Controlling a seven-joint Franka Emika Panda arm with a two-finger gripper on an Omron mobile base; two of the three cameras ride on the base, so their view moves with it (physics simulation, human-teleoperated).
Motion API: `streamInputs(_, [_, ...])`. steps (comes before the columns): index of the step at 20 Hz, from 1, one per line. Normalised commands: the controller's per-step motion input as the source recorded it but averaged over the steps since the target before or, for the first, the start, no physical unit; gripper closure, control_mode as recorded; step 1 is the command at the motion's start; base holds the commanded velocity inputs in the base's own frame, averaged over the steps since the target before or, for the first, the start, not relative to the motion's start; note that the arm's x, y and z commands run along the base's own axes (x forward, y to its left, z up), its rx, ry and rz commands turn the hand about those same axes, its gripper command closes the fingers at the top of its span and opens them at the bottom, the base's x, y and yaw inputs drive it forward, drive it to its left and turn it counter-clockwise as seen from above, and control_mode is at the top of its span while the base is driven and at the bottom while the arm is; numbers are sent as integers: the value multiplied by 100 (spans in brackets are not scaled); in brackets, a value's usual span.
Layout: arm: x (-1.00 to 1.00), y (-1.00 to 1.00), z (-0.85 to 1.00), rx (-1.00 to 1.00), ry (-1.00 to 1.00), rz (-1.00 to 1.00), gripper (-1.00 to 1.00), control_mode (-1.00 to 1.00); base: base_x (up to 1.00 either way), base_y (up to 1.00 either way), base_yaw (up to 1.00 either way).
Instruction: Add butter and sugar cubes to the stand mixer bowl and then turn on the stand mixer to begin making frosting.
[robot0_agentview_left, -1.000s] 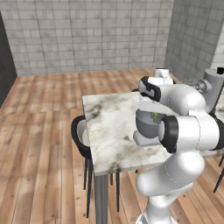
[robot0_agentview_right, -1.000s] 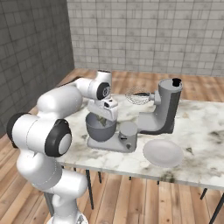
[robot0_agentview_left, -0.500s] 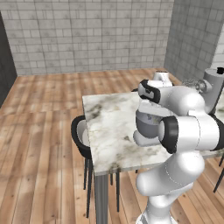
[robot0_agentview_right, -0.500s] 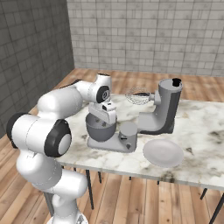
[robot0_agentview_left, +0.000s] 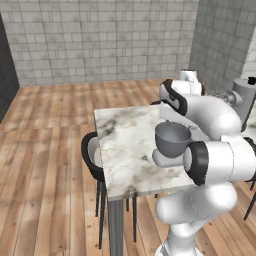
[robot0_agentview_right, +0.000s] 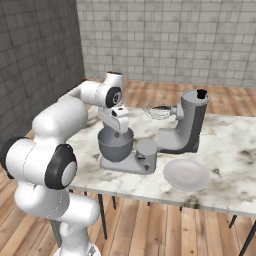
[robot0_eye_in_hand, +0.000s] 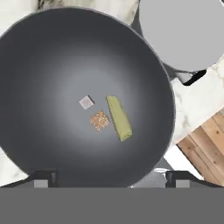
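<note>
So the loading part looks finished: in the hand view the butter (robot0_eye_in_hand: 119, 117) lies on the floor of the stand mixer bowl (robot0_eye_in_hand: 52, 52), with two sugar cubes (robot0_eye_in_hand: 99, 120) just beside it, one speckled tan and one paler. All three rest near the bowl's middle, apart from the wall.

The gripper (robot0_agentview_right: 120, 125) hangs directly over the bowl (robot0_agentview_right: 115, 145) in the right base view. Its two finger tips (robot0_eye_in_hand: 43, 180) stand far apart at the bottom of the hand view, with nothing between them, so it is wide open and empty.

The bowl sits on the flat base of the stand mixer (robot0_agentview_right: 187, 127), on the marble worktop (robot0_agentview_right: 235, 150). The mixer's head is tilted back and its wire whisk (robot0_agentview_right: 157, 111) stands clear of the bowl. A white plate (robot0_agentview_right: 186, 175) lies bare just beside the mixer's base.

What remains, as I judge it, is switching the mixer on. The small black knob (robot0_agentview_right: 201, 93) on top of the head is untouched and well apart from the gripper, so the arm will need to lift out and cross over to it.
</note>
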Motion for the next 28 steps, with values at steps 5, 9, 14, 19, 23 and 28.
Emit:
streamInputs(5, [-84,0,100,2,-11,-1,-100,-100,0,0,0])
streamInputs(9, [-89,-11,100,0,-8,0,-100,-100,0,0,0])
streamInputs(14, [-76,-63,68,2,-9,0,-100,-100,0,0,0])
streamInputs(19, [-52,-79,26,12,-27,0,-100,-100,0,0,0])
streamInputs(23, [-55,-87,0,27,-49,0,-100,-100,0,0,0])
streamInputs(28, [-38,-68,-8,30,-57,0,-100,-100,0,0,0])
